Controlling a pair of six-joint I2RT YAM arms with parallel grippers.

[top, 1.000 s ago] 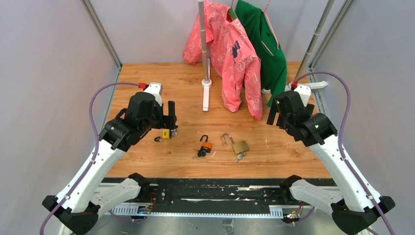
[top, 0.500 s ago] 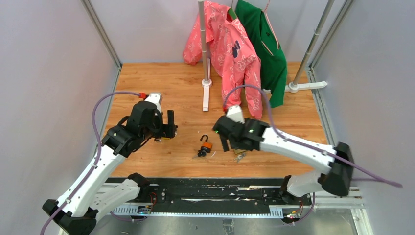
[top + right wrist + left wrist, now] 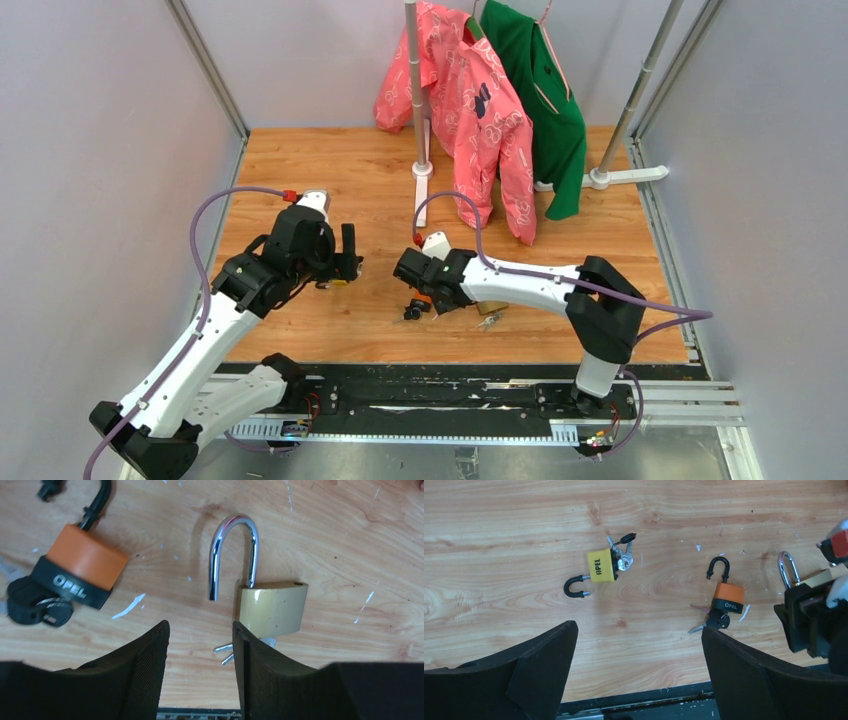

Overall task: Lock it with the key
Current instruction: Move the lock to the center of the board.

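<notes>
Progress: brass padlock [image 3: 272,607] open, I've locked nothing yet.
Right gripper [image 3: 200,630]: narrow gap, empty, padlock just ahead.
Left gripper [image 3: 638,630]: wide, empty.

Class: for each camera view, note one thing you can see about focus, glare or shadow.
Right wrist: glare streaks the brass padlock's chrome shackle, which throws a soft shadow leftward, and its own jaws sit dark in the foreground. Left wrist: the yellow padlock's lettering is crisp, and the jaws are near-black silhouettes. Top external: even light, faint shadows, frame poles splaying outward.
</notes>
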